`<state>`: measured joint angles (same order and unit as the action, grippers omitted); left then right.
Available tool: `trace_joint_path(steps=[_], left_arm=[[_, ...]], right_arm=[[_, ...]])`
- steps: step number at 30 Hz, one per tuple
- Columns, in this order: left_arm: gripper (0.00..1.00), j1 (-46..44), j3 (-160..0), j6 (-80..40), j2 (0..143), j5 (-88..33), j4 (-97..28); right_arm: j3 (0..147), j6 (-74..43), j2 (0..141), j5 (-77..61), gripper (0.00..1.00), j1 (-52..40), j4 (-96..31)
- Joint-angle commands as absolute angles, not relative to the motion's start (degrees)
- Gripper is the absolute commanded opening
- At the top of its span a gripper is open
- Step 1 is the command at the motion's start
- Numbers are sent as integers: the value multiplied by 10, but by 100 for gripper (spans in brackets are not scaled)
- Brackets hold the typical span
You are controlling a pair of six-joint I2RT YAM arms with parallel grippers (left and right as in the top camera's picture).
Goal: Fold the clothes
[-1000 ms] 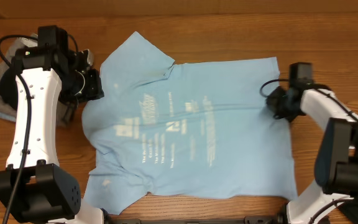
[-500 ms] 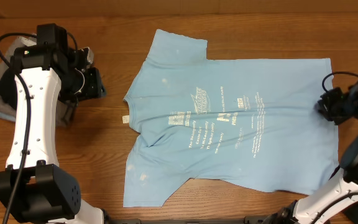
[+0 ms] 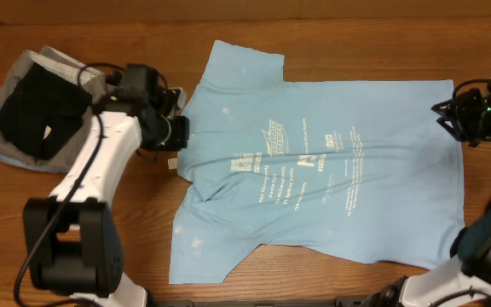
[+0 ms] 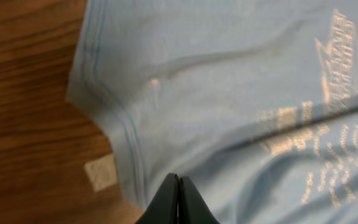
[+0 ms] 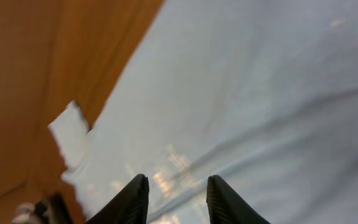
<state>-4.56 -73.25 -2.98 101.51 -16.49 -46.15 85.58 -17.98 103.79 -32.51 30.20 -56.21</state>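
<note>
A brown wooden desk (image 3: 356, 21) carries the light-blue T-shirt (image 3: 331, 196), which is spread flat near the middle, print up, collar to the left and hem to the right. The cloth is judged light, soft and limp, best pinched at hem or sleeve edges. At the collar the left gripper (image 4: 179, 198) is seen with jaws closed, no cloth visibly pinched. At the hem the right gripper (image 5: 176, 193) has its jaws parted and empty. Black and grey garments (image 3: 32, 115) are heaped far left.

Robot lab workstation: 2 cabled arms (image 3: 109, 158) at a wooden table (image 3: 356, 43).
</note>
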Motion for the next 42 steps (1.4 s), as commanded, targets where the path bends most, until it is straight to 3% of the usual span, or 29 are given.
trace_joint_path(steps=[1,9,15,21,26,29,35,42], left_arm=[[4,-42,-703,-63,1047,-163,-407],[4,-40,-699,-73,1147,-175,-299],[4,1,-705,-128,1165,-98,-193],[4,66,-780,-175,1165,-213,-117],[6,87,-883,-148,1165,-336,-184],[8,79,-935,-92,1165,-399,-298],[4,15,-922,-13,1169,-290,-489],[4,-52,-803,-6,1169,-233,-446]], right_arm=[[871,-164,995,-362,35,275,-581],[869,-145,984,-349,35,193,-627],[856,-145,984,-261,35,113,-658],[844,-145,985,-194,36,33,-663],[816,-145,985,-176,41,-9,-634],[782,-150,985,-176,42,-18,-597],[750,-154,985,-176,42,-18,-579],[750,-154,985,-176,42,-18,-581]])
